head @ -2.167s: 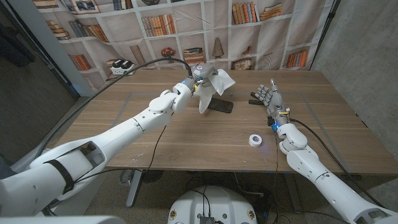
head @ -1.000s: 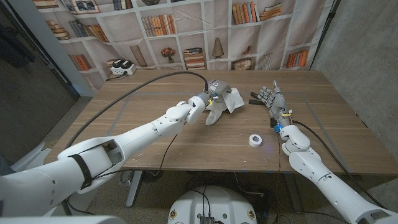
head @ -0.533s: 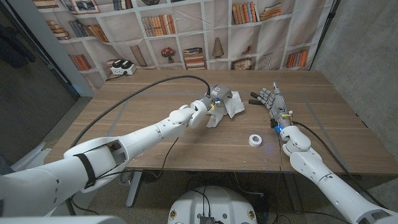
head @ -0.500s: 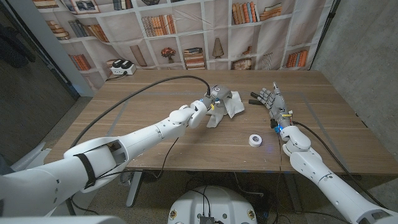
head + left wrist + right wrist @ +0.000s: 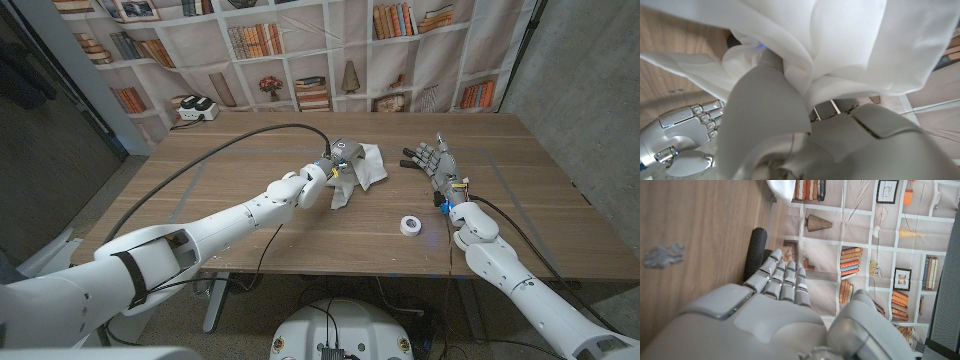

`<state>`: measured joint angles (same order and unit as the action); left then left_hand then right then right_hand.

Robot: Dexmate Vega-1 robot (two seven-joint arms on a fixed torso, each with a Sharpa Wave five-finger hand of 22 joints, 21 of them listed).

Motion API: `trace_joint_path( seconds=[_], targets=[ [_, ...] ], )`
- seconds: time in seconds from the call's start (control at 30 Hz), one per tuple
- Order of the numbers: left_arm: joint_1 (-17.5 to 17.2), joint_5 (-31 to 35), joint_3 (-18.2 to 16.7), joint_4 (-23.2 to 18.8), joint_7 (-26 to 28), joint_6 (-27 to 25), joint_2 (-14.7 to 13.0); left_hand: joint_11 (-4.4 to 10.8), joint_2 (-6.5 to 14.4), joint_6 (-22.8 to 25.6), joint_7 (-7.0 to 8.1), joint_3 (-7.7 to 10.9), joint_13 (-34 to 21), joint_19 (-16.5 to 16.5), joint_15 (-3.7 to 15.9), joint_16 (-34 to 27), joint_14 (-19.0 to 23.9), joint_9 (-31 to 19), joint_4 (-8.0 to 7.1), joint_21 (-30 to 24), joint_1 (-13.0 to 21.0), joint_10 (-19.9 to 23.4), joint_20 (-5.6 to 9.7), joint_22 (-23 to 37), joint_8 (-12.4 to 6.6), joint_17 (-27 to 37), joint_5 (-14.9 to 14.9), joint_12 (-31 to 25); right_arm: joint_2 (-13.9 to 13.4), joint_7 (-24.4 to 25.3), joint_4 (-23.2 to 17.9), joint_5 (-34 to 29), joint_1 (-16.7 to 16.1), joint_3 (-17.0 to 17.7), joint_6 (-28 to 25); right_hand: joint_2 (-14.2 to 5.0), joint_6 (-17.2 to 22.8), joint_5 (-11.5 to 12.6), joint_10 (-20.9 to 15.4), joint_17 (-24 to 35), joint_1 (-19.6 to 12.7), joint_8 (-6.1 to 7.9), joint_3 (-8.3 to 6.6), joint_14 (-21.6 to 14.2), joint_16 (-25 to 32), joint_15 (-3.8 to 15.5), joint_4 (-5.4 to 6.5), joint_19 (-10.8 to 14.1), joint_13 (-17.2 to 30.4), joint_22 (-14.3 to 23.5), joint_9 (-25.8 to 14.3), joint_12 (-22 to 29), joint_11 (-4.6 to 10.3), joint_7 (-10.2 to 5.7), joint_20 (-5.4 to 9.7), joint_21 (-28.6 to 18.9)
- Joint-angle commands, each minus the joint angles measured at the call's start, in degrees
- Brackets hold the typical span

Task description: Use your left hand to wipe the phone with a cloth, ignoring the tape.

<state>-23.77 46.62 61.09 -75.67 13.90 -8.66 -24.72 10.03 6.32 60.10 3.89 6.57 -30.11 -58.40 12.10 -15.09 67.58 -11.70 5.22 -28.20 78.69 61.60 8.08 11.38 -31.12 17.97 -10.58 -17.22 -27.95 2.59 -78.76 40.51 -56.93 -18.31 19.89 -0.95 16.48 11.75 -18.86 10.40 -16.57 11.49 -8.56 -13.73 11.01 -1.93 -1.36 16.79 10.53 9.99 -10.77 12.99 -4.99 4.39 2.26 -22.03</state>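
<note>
Lowered left hand (image 5: 342,160) — gripping cloth (image 5: 362,170).

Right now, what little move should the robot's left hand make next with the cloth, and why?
Probably a short sideways rub, pressing down. The left hand holds the white cloth bunched low over the table where the phone would lie, though the cloth hides it. The tape roll sits apart, nearer the robot, so no detour is needed.
</note>
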Motion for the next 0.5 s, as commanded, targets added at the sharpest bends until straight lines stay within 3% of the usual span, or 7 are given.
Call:
trace_joint_path(
  seconds=[0.03, 0.27, 0.5],
  targets=[
    [-3.0, -0.7, -2.4, -4.6, -1.1, -3.7, -3.8, 1.26, 0.0, 0.4, -0.34, -0.1, -0.1, 0.3, 1.12, -0.3, 1.7, -0.1, -0.25, -0.4, 0.4, 1.6, 0.01, 0.2, 0.13, 0.3, -0.3, 0.2, 0.5, 0.0, 0.6, -0.4, 0.7, -0.7, -0.5, 0.04, 0.4, -0.2, -0.3, 0.2, -0.7, -0.02, -0.06, -0.5, -0.1, -0.04, -0.37, 0.3, 0.2, 0.3, -0.2, -0.3, -0.17, 0.08, 0.12, 0.1],
    [-5.4, -0.9, -4.9, -8.7, -1.8, -6.7, -6.5, 1.19, 0.0, 0.3, -0.51, -0.09, -0.3, 0.5, 1.1, -0.2, 1.7, 0.1, -0.28, -0.6, 0.4, 1.5, -0.02, 0.2, 0.33, 0.5, -0.3, 0.4, 0.7, -0.1, 1.1, -0.5, 1.0, -1.0, -0.7, 0.01, 0.5, -0.2, -0.4, 0.2, -0.7, -0.02, -0.06, -0.4, -0.1, -0.04, -0.4, 0.3, 0.2, 0.3, -0.2, -0.3, -0.19, 0.11, 0.11, 0.2],
    [-6.1, -1.1, -6.3, -9.8, -2.2, -8.1, -7.2, 1.32, 0.1, 0.2, -0.58, -0.09, -0.5, 0.6, 1.09, -0.2, 1.6, 0.3, -0.3, -0.8, 0.4, 1.7, 0.02, 0.2, 0.45, 0.6, -0.3, 0.5, 0.7, -0.3, 1.3, -0.3, 0.9, -1.1, -0.8, -0.03, 0.5, -0.2, -0.4, 0.2, -0.7, -0.03, -0.05, -0.4, -0.2, -0.05, -0.43, 0.4, 0.2, 0.3, -0.2, -0.3, -0.15, 0.11, 0.13, 0.3]
  ],
)
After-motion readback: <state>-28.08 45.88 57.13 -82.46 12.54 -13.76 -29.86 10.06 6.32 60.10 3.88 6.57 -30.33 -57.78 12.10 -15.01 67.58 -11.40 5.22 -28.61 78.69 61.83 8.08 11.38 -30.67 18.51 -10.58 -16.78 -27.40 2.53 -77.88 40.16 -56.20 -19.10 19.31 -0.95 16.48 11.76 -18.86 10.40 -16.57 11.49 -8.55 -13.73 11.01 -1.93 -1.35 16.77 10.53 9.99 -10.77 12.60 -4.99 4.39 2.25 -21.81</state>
